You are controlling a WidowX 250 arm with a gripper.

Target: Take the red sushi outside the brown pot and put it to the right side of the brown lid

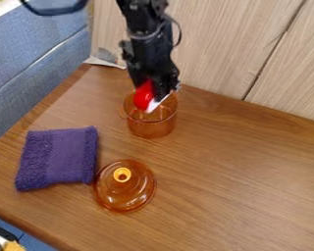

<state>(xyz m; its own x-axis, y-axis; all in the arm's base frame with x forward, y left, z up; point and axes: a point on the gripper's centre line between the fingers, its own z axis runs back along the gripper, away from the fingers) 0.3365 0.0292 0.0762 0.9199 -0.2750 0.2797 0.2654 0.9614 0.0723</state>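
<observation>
The black gripper [156, 93] hangs down from the top edge over the brown pot, shut on the red sushi [143, 96], which has a white part at its lower side. The sushi is at the height of the pot's rim, tilted, over the pot's mouth; whether its lower end dips inside I cannot tell. The see-through brown pot [151, 128] stands upright on the table near the back wall. In front of it and slightly left lies the round brown lid [124, 191], its yellowish knob up.
A folded purple cloth [59, 158] lies on the wooden table [245, 176], left of the lid and close to it. Behind the pot rises a wood-panelled wall [219, 44]. A blue-grey padded surface [35, 54] borders the table at upper left.
</observation>
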